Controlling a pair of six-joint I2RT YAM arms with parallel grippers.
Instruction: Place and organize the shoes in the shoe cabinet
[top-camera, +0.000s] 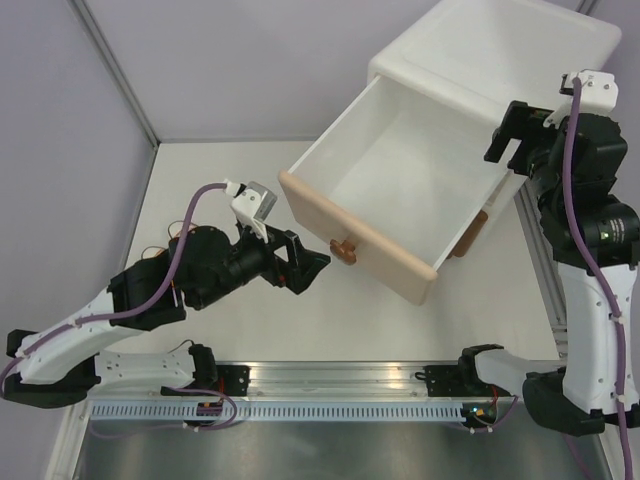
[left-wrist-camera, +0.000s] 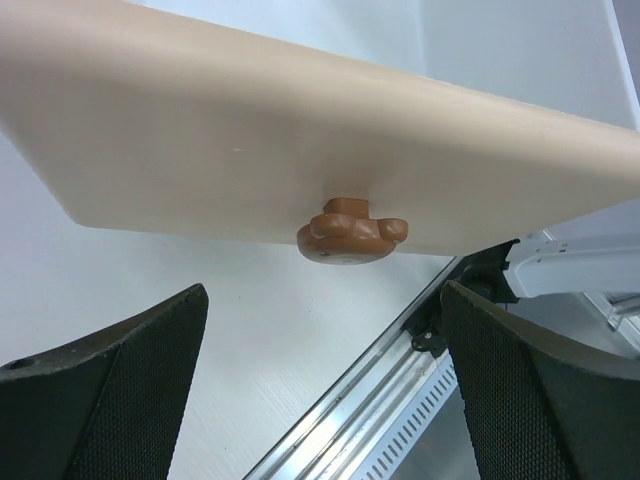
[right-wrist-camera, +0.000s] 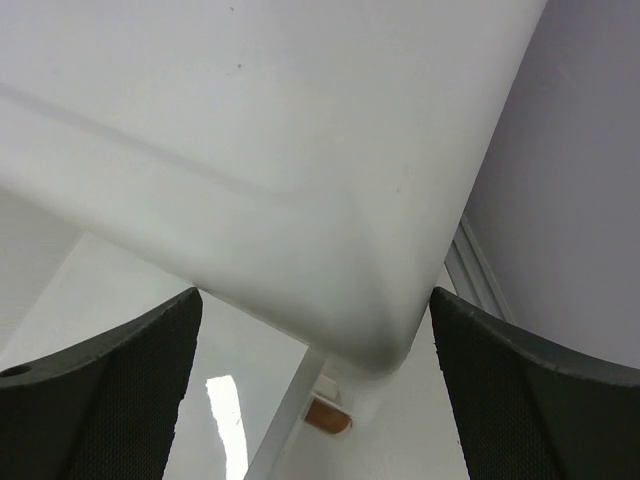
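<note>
Shoes are not shown in any view, so their location cannot be stated, and none are seen inside the shoe cabinet (top-camera: 500, 45). Nearest the bases, the left claw (top-camera: 312, 265) is held high over the table (top-camera: 200, 200) with its jaws spread wide and nothing grasped. Directly ahead of it, and apart from both fingers (left-wrist-camera: 120, 390), the bear-head knob (left-wrist-camera: 350, 235) projects from the beige front of the upper drawer (top-camera: 360, 235). Beyond that front panel, as seen from this claw, the drawer stands pulled well out of the cabinet body, and its white interior is seen bare from above. A brown part of the lower drawer (top-camera: 470, 235) is visible beneath the far end of the upper one, and it appears closed. Farther off, the right claw (top-camera: 505, 135) is positioned at the side of the cabinet body, released, with nothing gripped. A rounded white corner of the cabinet lies just ahead of it, between its spread fingers, and whether contact is made cannot be told. The task is judged to be at an early stage: one compartment is opened and ready to receive. Every shoe remains to be located, picked up, set inside in pairs, and the drawer closed.
</note>
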